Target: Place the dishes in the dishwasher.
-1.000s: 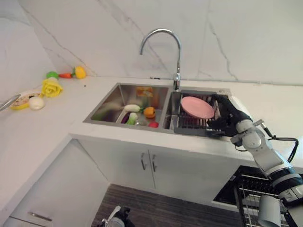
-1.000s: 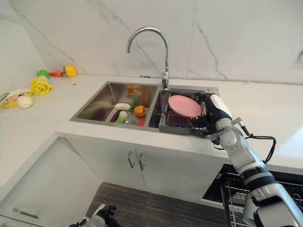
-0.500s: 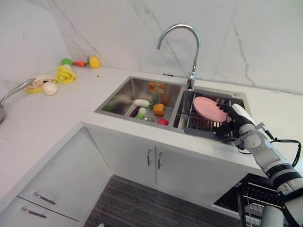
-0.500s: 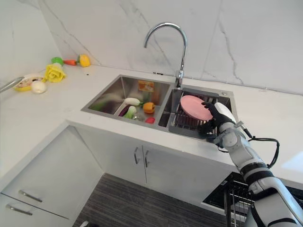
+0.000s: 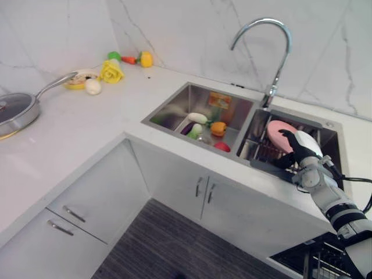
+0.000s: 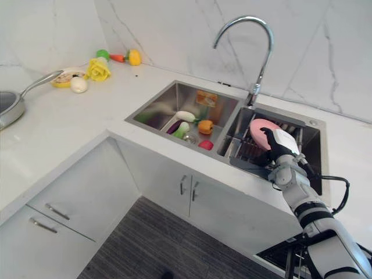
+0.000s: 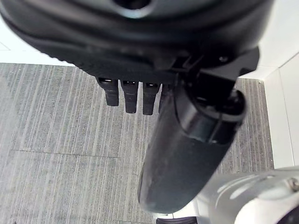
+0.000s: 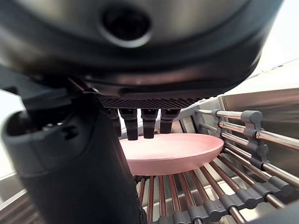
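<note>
White marble-veined walls are meeting a white L-shaped bench that is carrying a double stainless sink under a curved chrome tap. At the sink's right basin, a dark wire rack of thin parallel rods is holding a round, smooth pink plate, which is leaning across the rods. The right robot hand is reaching over that basin's front edge — its fingers are hanging fairly straight just over the plate's near rim, thumb beside them, not clamped on anything; whether they are touching the plate is unclear. The left robot hand is hanging over grey striped flooring, fingers relaxed and holding nothing. Glossy toy vegetables are lying in the left basin. At the bench's far-left corner, more toy produce is sitting, and a lidded metal pan is resting near the left edge.
</note>
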